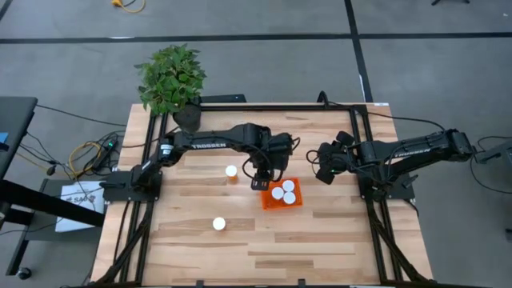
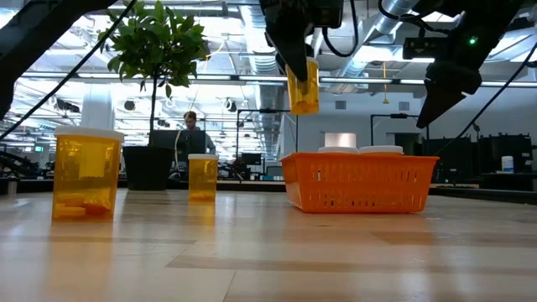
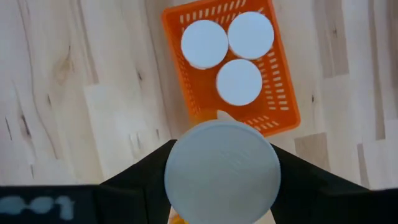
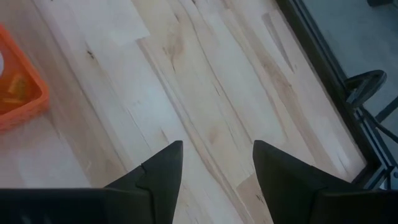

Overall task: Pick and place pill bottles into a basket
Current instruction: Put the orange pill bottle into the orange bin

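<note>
**Now: fourth bottle held beside the basket, two left on the desk**

Already three pill bottles stand inside the basket, their white caps close together; the fourth is in the air, so I judge the task a little more than half done. Going from left to right on the desk: the nearest loose bottle stands alone in the front-left part, well apart from everything. A second loose bottle stands farther back, near the left arm's forearm. These two remain to be collected.

Next comes the left end effector, just beside the left edge of the basket. Its fingers are closed on a pill bottle, which hangs upright and clear above the desk in the low view. In the left wrist view its large white cap sits between the two dark fingers, and the basket with the three caps lies ahead of it. The held bottle seems to be not yet over the basket but at its edge, so a short move sideways is probably needed before release.

Further right, the right end effector waits above bare wood, to the right of the basket, with fingers apart and holding nothing.
</note>
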Robot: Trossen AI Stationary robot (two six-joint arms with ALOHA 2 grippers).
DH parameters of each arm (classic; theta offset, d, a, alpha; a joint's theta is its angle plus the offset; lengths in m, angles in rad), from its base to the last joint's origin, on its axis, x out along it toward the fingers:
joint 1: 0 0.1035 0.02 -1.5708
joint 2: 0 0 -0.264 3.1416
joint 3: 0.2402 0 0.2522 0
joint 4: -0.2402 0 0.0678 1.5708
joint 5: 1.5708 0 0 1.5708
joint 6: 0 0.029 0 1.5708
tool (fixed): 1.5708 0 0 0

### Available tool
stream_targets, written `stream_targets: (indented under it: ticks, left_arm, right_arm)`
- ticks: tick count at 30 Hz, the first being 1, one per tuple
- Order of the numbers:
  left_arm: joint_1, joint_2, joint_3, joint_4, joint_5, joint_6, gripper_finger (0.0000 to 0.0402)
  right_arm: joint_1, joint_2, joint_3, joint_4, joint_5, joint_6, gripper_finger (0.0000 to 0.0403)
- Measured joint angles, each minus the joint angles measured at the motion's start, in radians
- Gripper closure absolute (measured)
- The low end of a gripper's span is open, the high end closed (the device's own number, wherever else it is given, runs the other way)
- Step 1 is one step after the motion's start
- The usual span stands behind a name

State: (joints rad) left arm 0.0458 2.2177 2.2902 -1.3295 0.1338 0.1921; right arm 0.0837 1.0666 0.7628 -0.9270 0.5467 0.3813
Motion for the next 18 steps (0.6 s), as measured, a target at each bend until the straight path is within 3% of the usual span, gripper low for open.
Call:
stream_targets:
  ticks: [18]
  left_arm:
    - [-0.028,0.002,-0.056,0.051,0.027,-0.045,0.0207]
  right_arm:
    - [0.000,0.000,0.000,0.001,-0.001,-0.016,0.0214]
